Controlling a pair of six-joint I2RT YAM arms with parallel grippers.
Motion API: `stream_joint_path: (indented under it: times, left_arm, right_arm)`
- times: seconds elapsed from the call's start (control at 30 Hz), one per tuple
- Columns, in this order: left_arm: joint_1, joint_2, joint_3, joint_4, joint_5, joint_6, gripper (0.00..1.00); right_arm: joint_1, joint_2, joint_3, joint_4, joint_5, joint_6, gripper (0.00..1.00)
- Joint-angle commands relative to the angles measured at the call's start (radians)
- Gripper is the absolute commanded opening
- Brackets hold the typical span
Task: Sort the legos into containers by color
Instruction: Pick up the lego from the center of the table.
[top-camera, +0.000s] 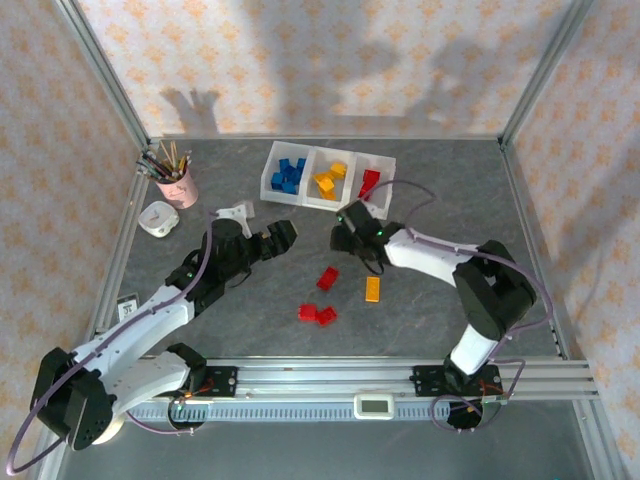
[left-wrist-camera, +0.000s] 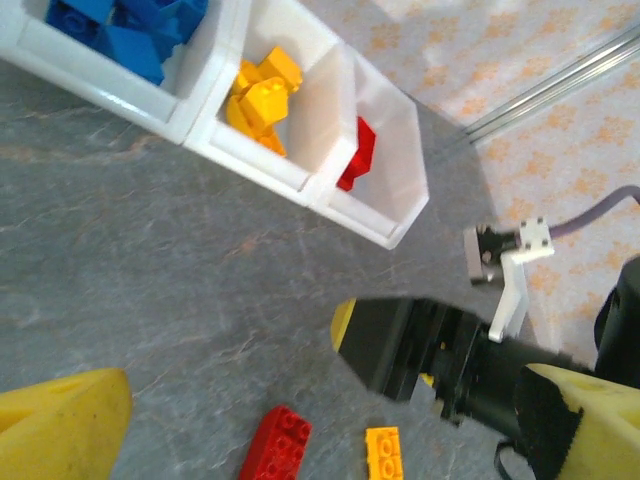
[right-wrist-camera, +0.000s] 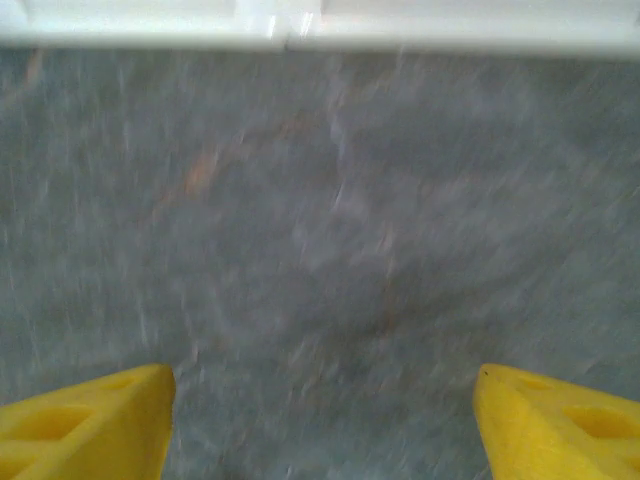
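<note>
Grey, stone-patterned tabletop (top-camera: 420, 300) lay inside walls papered with orange flowers. At its far middle sat the translucent white tray (top-camera: 306, 192) of three joined bins, with blue bricks (top-camera: 290, 175) in the left bin, yellow-orange bricks (top-camera: 330, 180) in the middle one and a red brick (top-camera: 369, 183) in the right. Loose on the tabletop between the two arms lay a stray red brick (top-camera: 328, 278), a pair of red bricks (top-camera: 317, 314) close together nearer the bases, and an orange brick (top-camera: 372, 289) just to the right. The left tool (top-camera: 285, 234) hovered to the left of the loose bricks, its yellow fingers (left-wrist-camera: 70, 420) spread wide with nothing between them. The right tool (right-wrist-camera: 325, 385) stood just before the tray's near wall, its fingers apart over bare tabletop, holding nothing. A pink cup of pencils (top-camera: 178, 185) and a small white object (top-camera: 158, 218) stood at the far left.
</note>
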Motion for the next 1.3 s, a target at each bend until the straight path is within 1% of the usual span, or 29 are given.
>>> stream_joint_path:
  times: [0.0, 0.13, 0.33, 0.43, 0.53, 0.77, 1.0, 1.13, 1.27]
  left_arm:
    - [0.008, -0.048, -0.033, -0.044, -0.038, -0.006, 0.99]
    - [0.008, -0.086, -0.069, -0.047, -0.049, -0.026, 0.99]
    - [0.008, -0.11, -0.095, -0.052, -0.046, -0.044, 0.99]
    - [0.009, -0.12, -0.104, -0.056, -0.052, -0.045, 0.99]
    - [0.009, -0.125, -0.11, -0.057, -0.051, -0.047, 0.99]
    - [0.009, -0.125, -0.113, -0.062, -0.048, -0.046, 0.99]
    - [0.009, -0.114, -0.106, -0.052, -0.04, -0.044, 0.99]
    - [0.01, -0.113, -0.101, -0.053, -0.04, -0.042, 0.99]
    - [0.009, -0.114, -0.095, -0.061, -0.04, -0.037, 0.99]
  right_arm:
    - [0.055, -0.044, -0.06, 0.034, 0.052, 0.118, 0.79]
    - [0.132, -0.014, -0.075, 0.054, 0.083, 0.174, 0.79]
    - [0.185, 0.056, -0.045, 0.071, 0.087, 0.195, 0.77]
    - [0.206, 0.089, -0.02, 0.062, 0.096, 0.196, 0.74]
    - [0.219, 0.11, -0.011, 0.062, 0.103, 0.196, 0.69]
    - [0.226, 0.134, -0.001, 0.056, 0.114, 0.182, 0.52]
    - [0.227, 0.129, 0.021, 0.056, 0.14, 0.148, 0.32]
    - [0.227, 0.133, 0.041, 0.058, 0.143, 0.131, 0.26]
    - [0.224, 0.131, 0.068, 0.047, 0.143, 0.109, 0.24]
